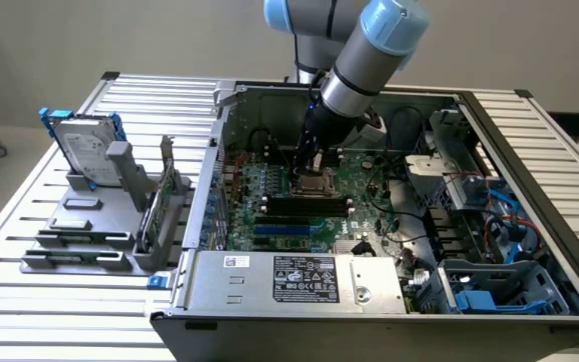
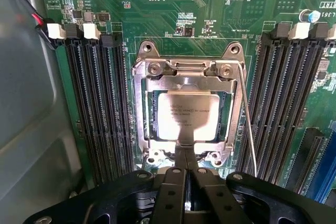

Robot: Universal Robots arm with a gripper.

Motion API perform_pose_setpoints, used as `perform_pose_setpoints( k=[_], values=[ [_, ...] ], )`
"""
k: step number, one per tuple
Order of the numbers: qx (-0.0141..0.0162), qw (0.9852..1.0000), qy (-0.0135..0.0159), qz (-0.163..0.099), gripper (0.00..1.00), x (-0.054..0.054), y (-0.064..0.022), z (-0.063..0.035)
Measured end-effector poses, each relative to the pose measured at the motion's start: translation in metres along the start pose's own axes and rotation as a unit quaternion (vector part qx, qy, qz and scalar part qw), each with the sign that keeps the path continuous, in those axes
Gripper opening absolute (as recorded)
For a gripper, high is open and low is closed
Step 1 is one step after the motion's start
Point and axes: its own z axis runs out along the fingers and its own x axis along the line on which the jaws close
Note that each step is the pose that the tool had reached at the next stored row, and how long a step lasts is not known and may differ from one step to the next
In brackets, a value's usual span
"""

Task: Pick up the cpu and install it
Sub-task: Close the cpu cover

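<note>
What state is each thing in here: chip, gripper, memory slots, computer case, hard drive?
chip, lying flat inside its metal socket frame.
gripper, shut, tips at one edge of the chip.
memory slots, empty.
computer case, open, board showing.
hard drive, upright in a grey rack outside the case.

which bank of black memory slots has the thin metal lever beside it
The black slot bank nearest the blue slots; the thin metal lever runs along it, the other bank borders the grey case wall.
</note>
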Motion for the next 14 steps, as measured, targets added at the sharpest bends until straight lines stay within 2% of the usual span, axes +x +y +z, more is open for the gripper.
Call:
perform_pose_setpoints(
  k=[3,4,6,12,14],
  values=[
    [0.0016,1.0000,0.0003,0.000,0.11,0.000,0.0001,0.0001],
    [0.0020,1.0000,0.0011,0.000,0.11,0.001,-0.0004,-0.0015],
    [0.0035,1.0000,0.0004,0.000,0.11,0.001,-0.0027,-0.0074],
    [0.0041,1.0000,0.0003,0.000,0.11,0.001,-0.0039,-0.0102],
    [0.0044,1.0000,0.0012,0.000,0.11,0.000,-0.0064,-0.0120]
  ],
)
